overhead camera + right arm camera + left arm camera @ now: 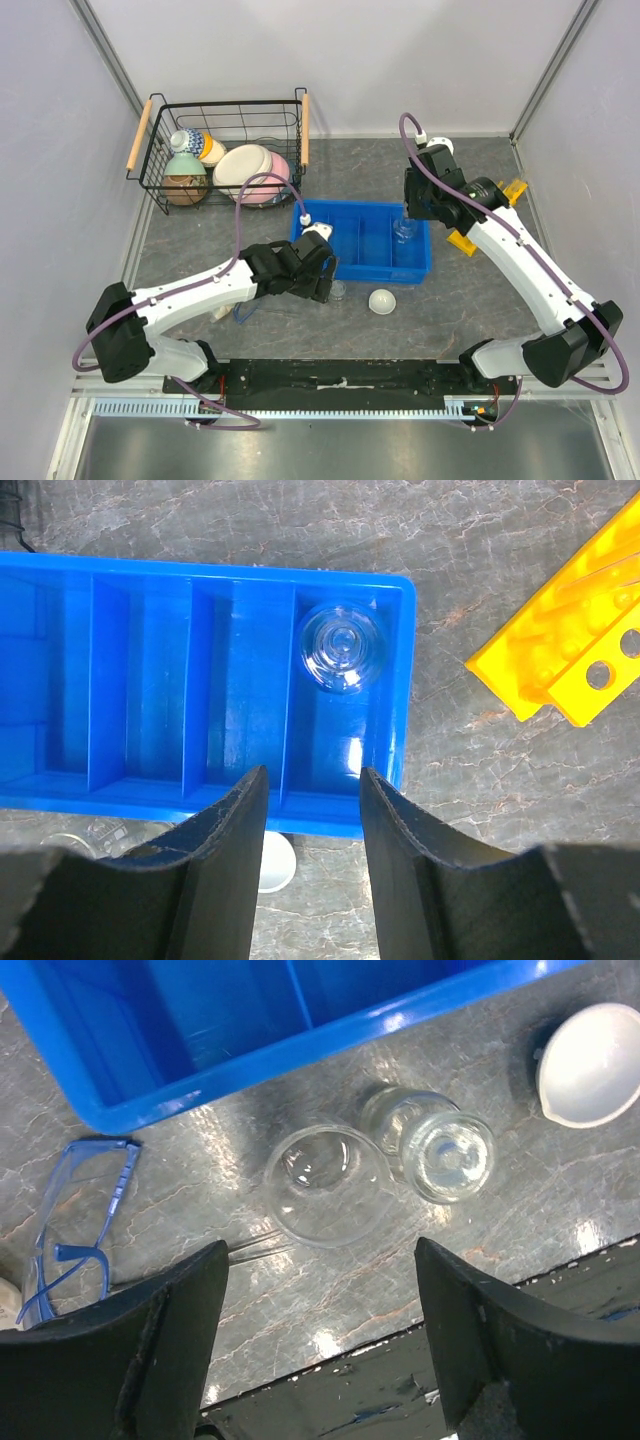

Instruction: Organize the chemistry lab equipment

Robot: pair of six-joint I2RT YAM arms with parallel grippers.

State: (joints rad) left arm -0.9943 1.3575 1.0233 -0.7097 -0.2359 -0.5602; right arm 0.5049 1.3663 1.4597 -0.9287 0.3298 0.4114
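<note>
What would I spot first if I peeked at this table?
Probably the bright blue tray in the middle, with one clear glass vessel sitting in its right-end compartment. Next come the yellow rack just to the right of it and the black wire basket holding pastel bowls at the back left. Two more glass pieces and a white dish sit just in front of the tray.

Grey marbled tabletop [455, 312], glare patches; plain white walls [350, 60] on three sides; metal frame posts [105, 55] at back corners.
</note>
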